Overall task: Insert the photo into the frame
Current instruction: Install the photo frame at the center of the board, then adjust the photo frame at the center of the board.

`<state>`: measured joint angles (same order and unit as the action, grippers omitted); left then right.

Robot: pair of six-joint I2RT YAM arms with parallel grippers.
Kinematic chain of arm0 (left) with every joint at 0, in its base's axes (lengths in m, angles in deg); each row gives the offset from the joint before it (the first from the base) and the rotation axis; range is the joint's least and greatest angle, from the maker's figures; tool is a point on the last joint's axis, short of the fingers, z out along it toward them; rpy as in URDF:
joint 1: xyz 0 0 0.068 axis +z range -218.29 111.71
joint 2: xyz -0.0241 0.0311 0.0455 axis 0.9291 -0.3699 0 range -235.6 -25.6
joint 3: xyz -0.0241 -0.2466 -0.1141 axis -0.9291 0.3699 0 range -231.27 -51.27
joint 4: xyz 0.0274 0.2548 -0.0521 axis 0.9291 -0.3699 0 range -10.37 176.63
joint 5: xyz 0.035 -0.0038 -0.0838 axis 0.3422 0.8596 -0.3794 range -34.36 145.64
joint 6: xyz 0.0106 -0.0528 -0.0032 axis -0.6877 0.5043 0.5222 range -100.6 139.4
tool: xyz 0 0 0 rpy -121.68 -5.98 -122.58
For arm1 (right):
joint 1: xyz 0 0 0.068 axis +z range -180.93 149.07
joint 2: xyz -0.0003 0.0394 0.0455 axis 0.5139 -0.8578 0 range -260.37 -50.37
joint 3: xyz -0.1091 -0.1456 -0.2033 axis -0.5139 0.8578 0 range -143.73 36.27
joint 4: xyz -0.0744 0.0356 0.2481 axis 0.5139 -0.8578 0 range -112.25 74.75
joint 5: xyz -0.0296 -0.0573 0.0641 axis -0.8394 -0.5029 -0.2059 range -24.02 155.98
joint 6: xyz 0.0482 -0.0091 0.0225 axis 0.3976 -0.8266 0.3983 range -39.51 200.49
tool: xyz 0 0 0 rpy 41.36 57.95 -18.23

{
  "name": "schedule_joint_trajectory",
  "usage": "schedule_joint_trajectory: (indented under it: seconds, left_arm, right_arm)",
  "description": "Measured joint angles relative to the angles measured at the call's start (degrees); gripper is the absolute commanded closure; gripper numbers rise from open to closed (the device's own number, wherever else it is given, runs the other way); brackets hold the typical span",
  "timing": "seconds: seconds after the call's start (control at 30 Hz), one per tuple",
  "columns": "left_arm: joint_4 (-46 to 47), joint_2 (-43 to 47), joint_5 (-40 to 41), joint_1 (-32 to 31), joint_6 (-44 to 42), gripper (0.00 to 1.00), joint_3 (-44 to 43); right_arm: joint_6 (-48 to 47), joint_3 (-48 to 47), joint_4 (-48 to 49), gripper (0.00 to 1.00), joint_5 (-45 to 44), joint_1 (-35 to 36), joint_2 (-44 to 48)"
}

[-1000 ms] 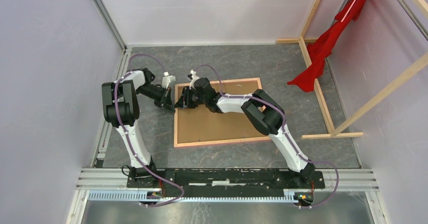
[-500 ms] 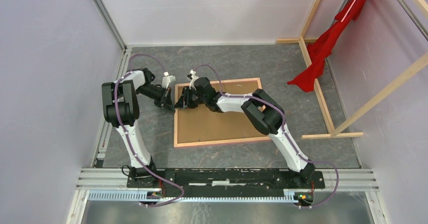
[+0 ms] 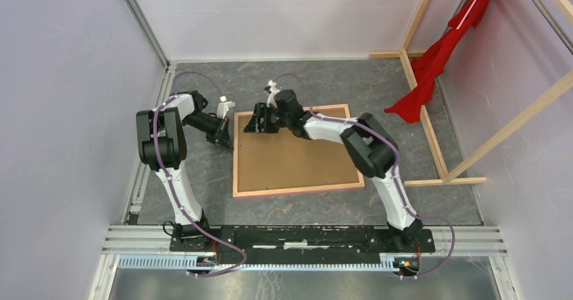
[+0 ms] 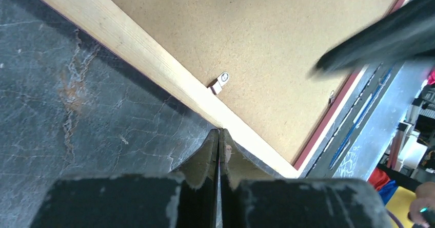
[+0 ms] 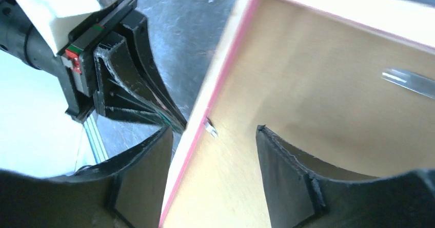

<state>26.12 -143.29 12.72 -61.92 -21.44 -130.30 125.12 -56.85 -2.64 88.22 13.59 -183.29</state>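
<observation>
The frame (image 3: 235, 168) lies face down on the dark table, its pale wood back up and a pink line along its edge (image 5: 205, 107). The photo (image 3: 290, 161) rests inside it, only its brown hardboard back (image 4: 267, 43) showing. A small metal tab (image 4: 219, 82) lies on the board by the left rail. My left gripper (image 3: 226, 140) is shut, its tips (image 4: 219, 133) at the outer side of the left rail. My right gripper (image 3: 259, 123) is open above the frame's far left corner (image 5: 213, 135), inside the left rail and holding nothing.
A red cloth (image 3: 439, 57) hangs on bare wooden beams (image 3: 432, 131) at the right. Pale walls close in the left and far sides. A metal rail (image 3: 304, 236) with the arm bases runs along the near edge.
The right gripper has opened and moved toward the far left corner of the frame, its elbow swinging right. The left arm has stayed put.
</observation>
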Motion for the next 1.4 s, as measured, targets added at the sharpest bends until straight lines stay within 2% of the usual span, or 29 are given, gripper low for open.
schedule_joint_trajectory:
  seconds: [0.17,0.4,0.53,0.7,0.9,1.1,1.17,1.3,1.4]
  left_arm:
    - [0.76,1.2,3.02,-0.26,-3.21,0.9,0.7]
    - [1.25,3.98,7.78,-0.76,-7.28,0.9,6.21]
    - [2.49,7.15,10.01,-2.08,-8.5,0.9,9.68]
    - [3.78,10.19,11.78,-4.63,-9.73,0.89,13.09]
    - [5.11,13.62,14.51,-9.11,-10.25,0.89,16.68]
    - [5.31,15.65,18.34,-14.03,-10.23,0.89,18.64]
    - [4.76,15.87,19.89,-15.82,-10.21,0.87,18.78]
    - [2.69,15.87,22.73,-21.57,-9.2,0.81,19.3]
    - [1.29,15.82,23.37,-28.39,-7.52,0.74,19.63]
  right_arm:
    - [-4.17,17.88,-0.31,0.11,-3.28,-7.56,16.81]
    - [-11.72,40.61,-3.26,0.02,-18.03,-22.27,43.95]
    - [-14.16,49.64,-4.28,0.02,-23.93,-25.75,50.77]
    - [-14.58,53.55,-6.27,0.02,-24.79,-28.15,48.74]
    - [-14.49,52.02,-5.79,0.02,-22.88,-28.22,42.38]
    - [-13.88,42.73,-2.67,0.02,-19.91,-27.8,32.5]
    - [-14.1,36.76,-3.37,0.02,-20.46,-27.08,27.82]
    - [-14.91,18.51,-6.36,0.02,-20.63,-25.31,14.8]
    - [-15.17,5.6,-8.11,0.02,-19.85,-24.17,6.38]
